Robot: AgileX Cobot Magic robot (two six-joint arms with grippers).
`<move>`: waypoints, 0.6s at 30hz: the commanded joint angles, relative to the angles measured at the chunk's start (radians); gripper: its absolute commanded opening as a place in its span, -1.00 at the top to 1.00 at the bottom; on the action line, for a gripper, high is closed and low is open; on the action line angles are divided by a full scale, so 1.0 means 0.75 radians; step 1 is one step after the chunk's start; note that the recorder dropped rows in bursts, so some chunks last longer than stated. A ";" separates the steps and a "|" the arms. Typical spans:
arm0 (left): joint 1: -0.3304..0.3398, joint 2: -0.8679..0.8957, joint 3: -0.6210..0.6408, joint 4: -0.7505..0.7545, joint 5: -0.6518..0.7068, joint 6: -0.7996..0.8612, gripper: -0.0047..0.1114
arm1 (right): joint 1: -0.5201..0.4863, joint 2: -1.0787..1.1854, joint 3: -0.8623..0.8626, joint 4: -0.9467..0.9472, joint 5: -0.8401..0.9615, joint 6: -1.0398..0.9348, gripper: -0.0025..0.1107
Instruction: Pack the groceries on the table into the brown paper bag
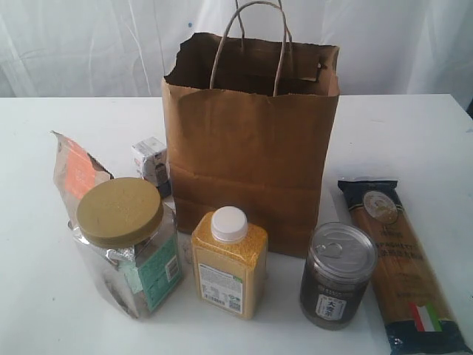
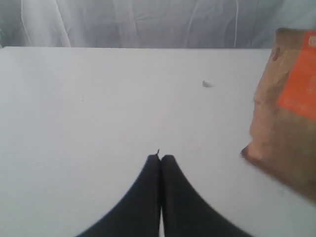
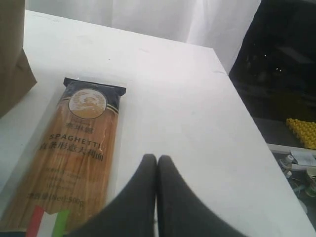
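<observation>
Brown paper bag stands upright on the surface, mouth open for loading. Spaghetti packet lies beside the closed, empty right gripper; left gripper likewise closed, empty.

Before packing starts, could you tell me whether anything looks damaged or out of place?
The brown paper bag has a ragged, torn top edge; the orange-labelled pouch is crumpled at its top. Nothing looks spilled.
</observation>
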 commanded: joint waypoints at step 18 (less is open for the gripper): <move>-0.006 -0.007 -0.254 0.468 -0.994 -2.002 0.92 | 0.004 -0.007 0.007 0.001 -0.004 0.002 0.96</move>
